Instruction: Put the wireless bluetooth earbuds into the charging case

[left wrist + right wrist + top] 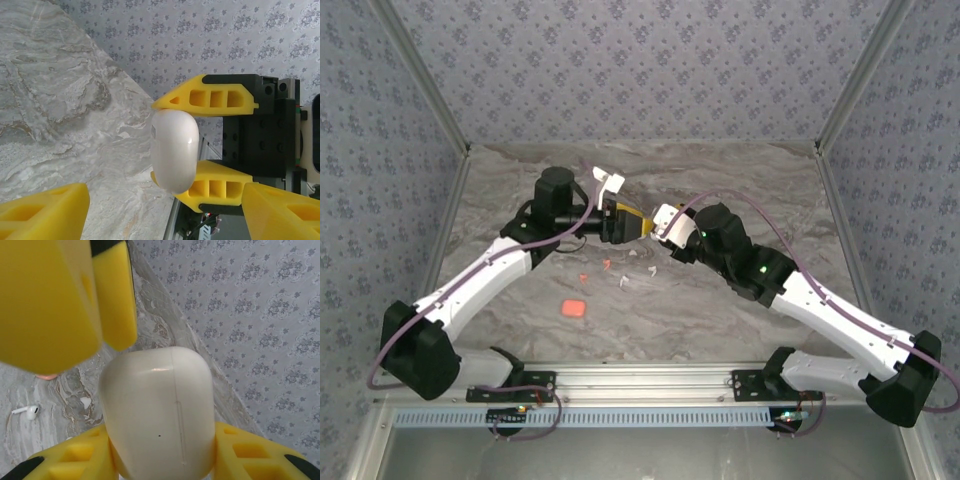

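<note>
**Case gripped aloft, buds on the counter**

The right end effector (160, 432) pinches the white charging case (160, 405) between its yellow fingers, raised above the counter (720, 320). The left end effector (166, 194) faces it, fingers spread, holding nothing. White earbuds (625, 277) and coral-red earbuds (583, 277) lie below, near a coral-red case (574, 307).

bare table (720, 180) at back and front, earbuds (28, 411) littering centre
</note>
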Robot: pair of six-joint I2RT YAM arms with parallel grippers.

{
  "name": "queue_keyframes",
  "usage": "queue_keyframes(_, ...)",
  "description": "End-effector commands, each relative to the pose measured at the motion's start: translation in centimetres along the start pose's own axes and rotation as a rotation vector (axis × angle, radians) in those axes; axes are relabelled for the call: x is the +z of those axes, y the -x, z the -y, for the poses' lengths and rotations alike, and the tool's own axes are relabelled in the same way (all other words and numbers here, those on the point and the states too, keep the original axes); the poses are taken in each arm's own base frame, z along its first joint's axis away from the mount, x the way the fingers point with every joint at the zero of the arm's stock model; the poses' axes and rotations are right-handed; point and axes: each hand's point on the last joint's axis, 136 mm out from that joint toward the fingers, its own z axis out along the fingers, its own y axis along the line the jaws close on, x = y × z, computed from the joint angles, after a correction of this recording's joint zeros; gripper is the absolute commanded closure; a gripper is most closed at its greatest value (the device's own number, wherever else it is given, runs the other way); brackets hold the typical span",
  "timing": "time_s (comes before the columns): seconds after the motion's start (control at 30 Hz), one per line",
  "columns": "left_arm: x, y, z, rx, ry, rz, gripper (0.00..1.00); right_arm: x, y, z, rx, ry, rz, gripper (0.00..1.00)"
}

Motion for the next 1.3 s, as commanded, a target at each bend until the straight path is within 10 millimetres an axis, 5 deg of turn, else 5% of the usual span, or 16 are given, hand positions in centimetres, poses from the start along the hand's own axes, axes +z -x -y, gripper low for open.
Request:
queue_keyframes(0.0, 0.7, 1.2, 1.6, 0.065, -0.054, 0.013, 0.24, -0.3, 1.2, 0.3, -0.002, -0.007, 0.049, 0.59)
queue_keyframes(0.4, 2.3, 0.8, 2.3, 0.082, -0.093, -0.033, 0.60, 0.1, 1.6, 0.3, 0.018, -0.007, 0.061, 0.58)
queue_keyframes(0.73, 2.4, 0.7, 2.2, 0.093, -0.091, -0.033, 0.79, 0.2, 1.3, 0.4, 0.069, 0.019, 0.051, 0.54)
queue_keyframes(1.03, 1.7, 1.2, 2.5, 0.179, -0.077, 0.037, 0.84, -2.9, 1.0, 2.1, 0.260, 0.117, 0.146, 0.25)
queue_keyframes(1.27, 1.0, 1.4, 3.3, 0.322, -0.087, 0.157, 0.86, -6.4, 1.6, 3.9, 0.557, 0.304, 0.381, 0.02)
